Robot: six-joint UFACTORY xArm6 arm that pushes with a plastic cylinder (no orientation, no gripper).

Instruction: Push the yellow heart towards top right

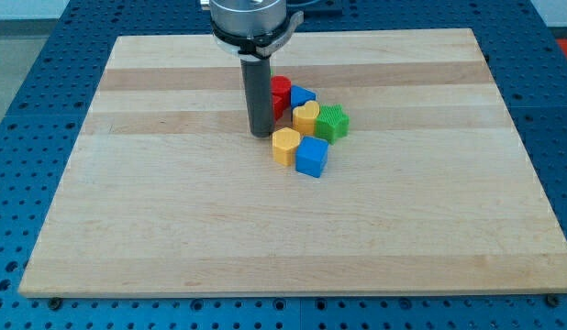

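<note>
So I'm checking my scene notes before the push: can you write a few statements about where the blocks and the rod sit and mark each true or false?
1. My tip is at the view's left of the cluster. True.
2. The yellow heart lies next to the green block. True.
3. The blue cube is the cluster's topmost block. False: it is bottommost, beside the yellow block.
4. The red block sits alone by the board's right edge. False: it is in the cluster, next to the blue block.
</note>
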